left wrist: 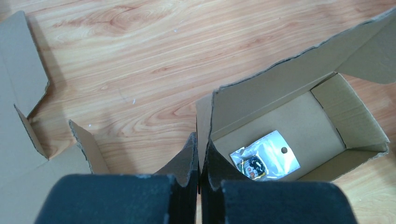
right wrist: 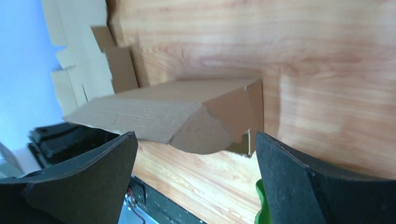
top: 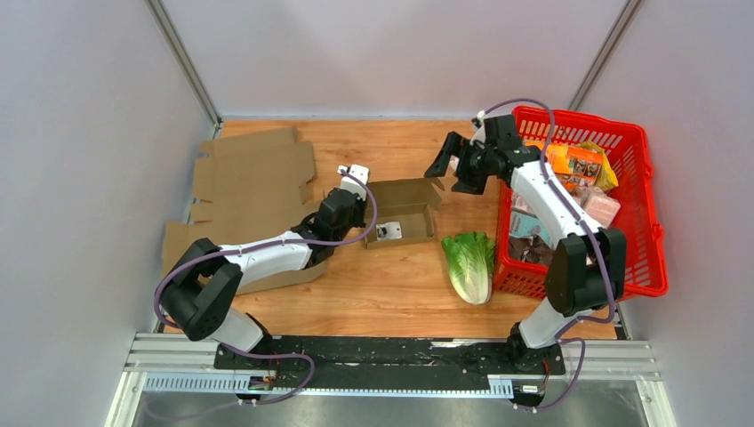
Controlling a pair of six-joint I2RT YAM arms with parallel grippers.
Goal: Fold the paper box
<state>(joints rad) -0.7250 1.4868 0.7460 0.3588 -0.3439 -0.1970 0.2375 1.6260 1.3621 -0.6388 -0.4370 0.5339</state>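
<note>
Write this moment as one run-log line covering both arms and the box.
left fingers: shut on box wall | right fingers: open, facing box | box: lid open, packet inside

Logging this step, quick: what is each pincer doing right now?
Left pincer: closed, pinching a side wall of the box.
Right pincer: open, holding nothing.

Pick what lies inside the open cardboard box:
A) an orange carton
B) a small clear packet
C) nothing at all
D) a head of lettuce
B: in the left wrist view a small clear packet lies on the floor of the cardboard box, while the lettuce sits outside it.
</note>
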